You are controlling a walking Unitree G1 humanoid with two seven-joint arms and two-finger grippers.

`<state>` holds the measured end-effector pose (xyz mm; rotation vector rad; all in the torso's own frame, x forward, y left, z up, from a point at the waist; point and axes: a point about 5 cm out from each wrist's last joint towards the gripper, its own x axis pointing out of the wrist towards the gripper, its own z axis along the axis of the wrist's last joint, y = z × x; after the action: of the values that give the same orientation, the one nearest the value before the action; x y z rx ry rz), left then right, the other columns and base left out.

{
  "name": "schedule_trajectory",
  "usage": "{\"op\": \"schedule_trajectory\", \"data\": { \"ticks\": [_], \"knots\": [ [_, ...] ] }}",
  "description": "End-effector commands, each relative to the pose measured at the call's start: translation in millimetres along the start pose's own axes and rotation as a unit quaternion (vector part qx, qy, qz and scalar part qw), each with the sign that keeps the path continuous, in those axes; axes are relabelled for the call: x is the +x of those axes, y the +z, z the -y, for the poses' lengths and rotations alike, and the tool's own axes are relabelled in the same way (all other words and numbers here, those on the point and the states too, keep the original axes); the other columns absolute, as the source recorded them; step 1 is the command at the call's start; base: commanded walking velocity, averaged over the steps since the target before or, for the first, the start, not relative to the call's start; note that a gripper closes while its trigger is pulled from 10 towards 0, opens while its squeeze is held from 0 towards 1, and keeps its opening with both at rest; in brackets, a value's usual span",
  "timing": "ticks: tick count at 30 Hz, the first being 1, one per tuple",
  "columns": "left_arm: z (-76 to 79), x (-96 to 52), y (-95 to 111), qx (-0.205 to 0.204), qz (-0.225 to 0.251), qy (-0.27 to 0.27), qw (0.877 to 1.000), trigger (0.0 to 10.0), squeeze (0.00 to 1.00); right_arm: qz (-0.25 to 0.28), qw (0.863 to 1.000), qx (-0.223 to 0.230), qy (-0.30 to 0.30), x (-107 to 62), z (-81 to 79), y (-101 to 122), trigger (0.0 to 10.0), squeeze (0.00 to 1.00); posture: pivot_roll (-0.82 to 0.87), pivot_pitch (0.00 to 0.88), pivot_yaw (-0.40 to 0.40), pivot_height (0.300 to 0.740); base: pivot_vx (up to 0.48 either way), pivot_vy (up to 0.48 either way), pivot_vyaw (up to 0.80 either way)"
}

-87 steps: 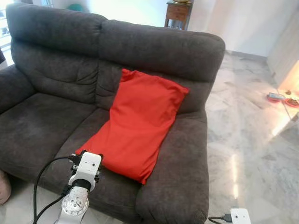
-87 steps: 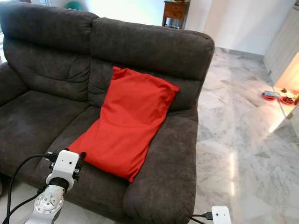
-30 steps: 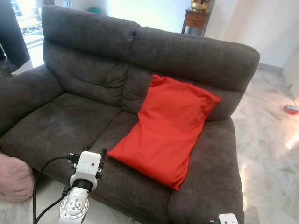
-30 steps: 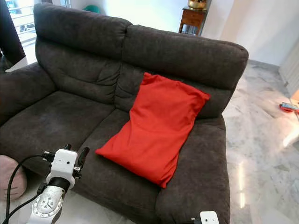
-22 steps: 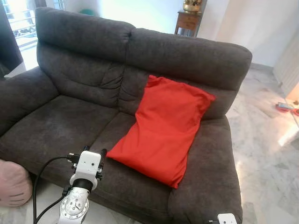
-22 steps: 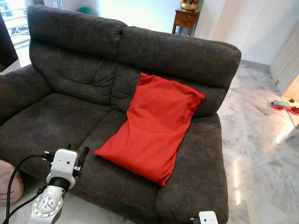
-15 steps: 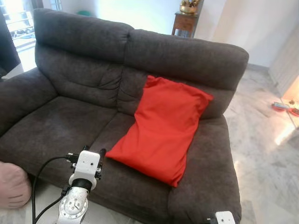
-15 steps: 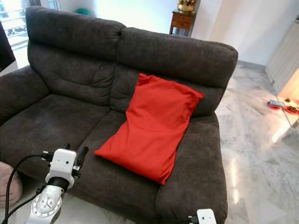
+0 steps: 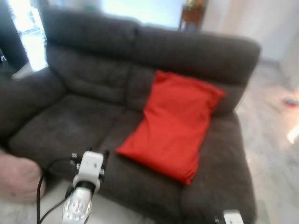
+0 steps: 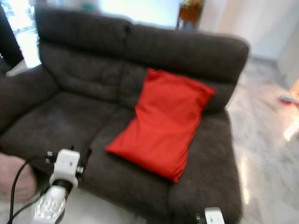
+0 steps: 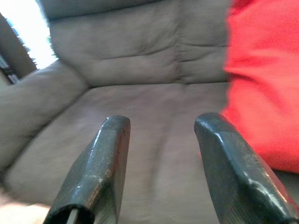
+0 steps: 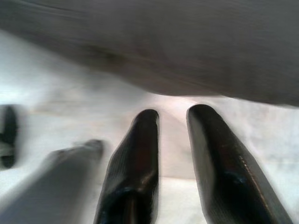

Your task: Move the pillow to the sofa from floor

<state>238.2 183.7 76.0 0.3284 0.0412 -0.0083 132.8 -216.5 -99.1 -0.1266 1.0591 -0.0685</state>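
- The left gripper [image 11: 161, 123] hovers low at the front edge of the sofa [image 9: 88, 116], near the lower corner of the pillow; its fingers [image 11: 105, 154] are spread wide with nothing between them.
- The right gripper [image 12: 173, 114] hangs low above the pale floor [image 12: 60, 93] by the sofa's right front corner, fingers nearly together and empty.
- A pinkish blurred thing [image 9: 16, 179] lies on the floor left of the left arm.
- The red pillow [image 9: 175, 123] rests on the right seat, slanted, its top leaning on the backrest.
- A wooden stand [image 10: 189, 14] is behind the sofa.
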Motion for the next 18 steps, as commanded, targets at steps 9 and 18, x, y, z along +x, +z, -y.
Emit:
{"op": "schedule_trajectory", "data": {
  "ticks": [9,18],
  "knots": [
    [3.5,1.2,3.2,-0.005,0.006,-0.006,1.0,10.0,0.0,-0.002,1.0,-0.001,-0.01,-1.1,9.5,-2.1,10.0,0.0,0.15,0.0,-0.089,0.74,0.0,0.3,0.0],
    [3.5,1.2,1.2,-0.006,0.002,-0.006,1.0,10.0,0.0,0.001,1.0,-0.001,-0.008,-0.7,7.8,-0.6,10.0,0.0,0.16,0.0,-0.087,0.74,0.0,0.3,0.0]
  ]
}}
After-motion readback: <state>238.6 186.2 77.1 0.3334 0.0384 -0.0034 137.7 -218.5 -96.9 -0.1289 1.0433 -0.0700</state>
